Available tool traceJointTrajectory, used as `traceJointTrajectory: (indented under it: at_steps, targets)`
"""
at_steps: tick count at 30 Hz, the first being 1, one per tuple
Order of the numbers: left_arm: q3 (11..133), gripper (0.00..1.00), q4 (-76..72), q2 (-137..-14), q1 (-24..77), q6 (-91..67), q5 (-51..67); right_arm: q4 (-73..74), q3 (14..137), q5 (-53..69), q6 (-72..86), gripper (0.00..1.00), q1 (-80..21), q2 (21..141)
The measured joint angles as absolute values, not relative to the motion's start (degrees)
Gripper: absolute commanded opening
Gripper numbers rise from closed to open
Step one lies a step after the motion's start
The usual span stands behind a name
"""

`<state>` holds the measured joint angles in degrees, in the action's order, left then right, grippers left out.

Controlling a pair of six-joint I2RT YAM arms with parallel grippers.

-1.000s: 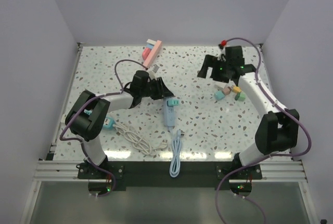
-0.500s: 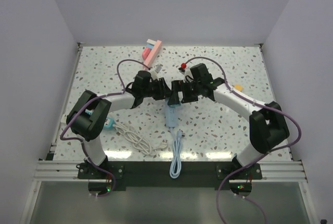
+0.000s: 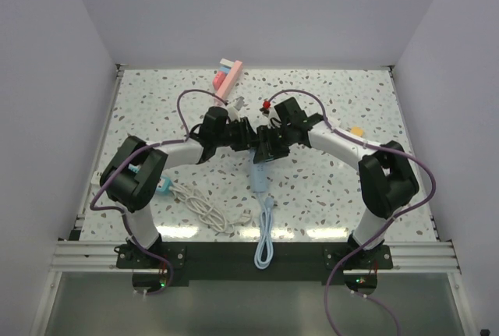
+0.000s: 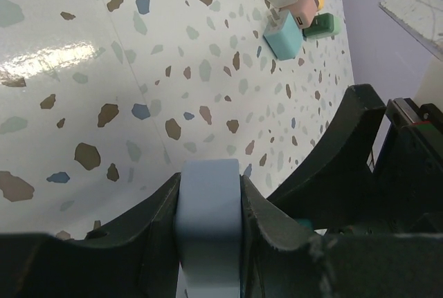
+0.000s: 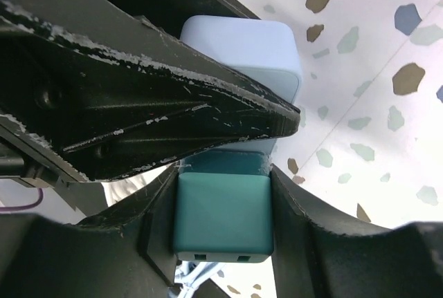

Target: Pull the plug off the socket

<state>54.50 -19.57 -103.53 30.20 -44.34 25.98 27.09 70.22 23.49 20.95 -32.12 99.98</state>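
Small teal cube plug [image 5: 221,215] is clamped in the right gripper [image 5: 223,220], butted right up against the pale blue plastic socket strip [image 4: 208,222], which the left gripper [image 4: 208,205] squeezes tight. It all sits mid-table on the speckled terrazzo tabletop [image 3: 327,188]. A coiled white cable [image 3: 204,210] lies beside the left arm.

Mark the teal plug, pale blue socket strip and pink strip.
teal plug [image 5: 221,215], right wrist view, flat top face
pale blue socket strip [image 4: 208,218], left wrist view, upper face
pink strip [image 3: 232,73], top external view, mid-body
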Motion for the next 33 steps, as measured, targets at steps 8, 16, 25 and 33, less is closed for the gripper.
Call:
traceJointTrajectory:
  at_steps: [8, 16, 25, 33]
  targets:
    - [54.5, 0.0, -22.6, -104.0, 31.8, -44.4, 28.2, 34.2, 71.0, 23.7, 17.7, 0.0, -30.8, 97.1]
    - [56.4, 0.0, -27.5, -104.2, 33.6, -44.5, 28.8, 36.4, 68.2, 30.7, 15.7, 0.0, -22.3, 88.9]
    - [55.6, 0.0, -19.4, -107.2, 29.4, -44.0, 27.1, 41.0, 74.3, 27.8, 14.0, 0.0, -15.4, 82.2]
    - [55.7, 0.0, -13.1, -100.0, 28.9, -42.0, 26.7, 40.4, 74.0, 7.8, 20.7, 0.0, -11.0, 83.5]
